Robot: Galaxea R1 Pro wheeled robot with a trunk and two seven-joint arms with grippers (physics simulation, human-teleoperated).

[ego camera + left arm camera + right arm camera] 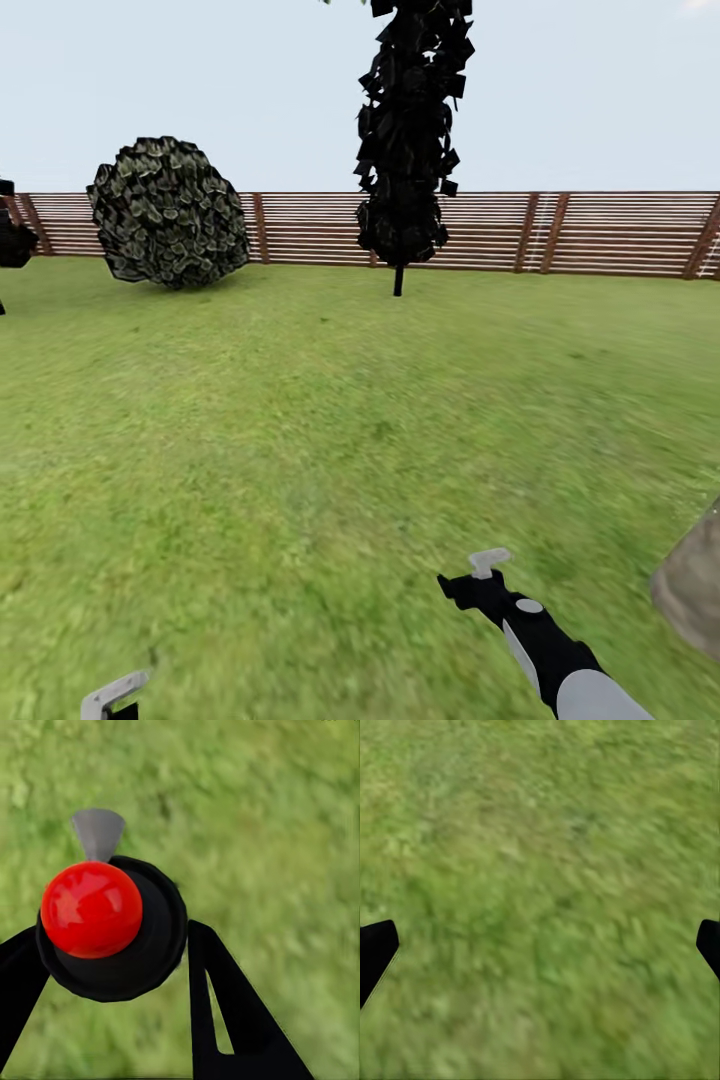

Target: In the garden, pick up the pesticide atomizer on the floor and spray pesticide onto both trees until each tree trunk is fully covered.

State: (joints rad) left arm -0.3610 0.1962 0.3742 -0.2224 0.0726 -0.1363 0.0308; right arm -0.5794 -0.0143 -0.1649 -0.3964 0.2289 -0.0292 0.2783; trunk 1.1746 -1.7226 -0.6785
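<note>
In the left wrist view the pesticide atomizer (120, 960) sits between my black fingers. It shows a round black body, a light grey nozzle (98, 832) and a glossy red ball (91, 909) over it. My left gripper (112, 979) is shut on it above the grass, and a grey part of it shows at the head view's lower left (113, 695). My right gripper (480, 575) hangs open over the lawn, with its fingertips (375, 952) wide apart and nothing between them. A grey-brown tree trunk (690, 590) stands just right of that gripper. A tall dark-leaved tree (405, 150) rises by the fence.
The lawn (300, 430) stretches ahead to a brown slatted fence (600, 235). A round broad-leaved bush (168, 212) stands at the back left, and a dark plant (12, 240) sits at the left edge.
</note>
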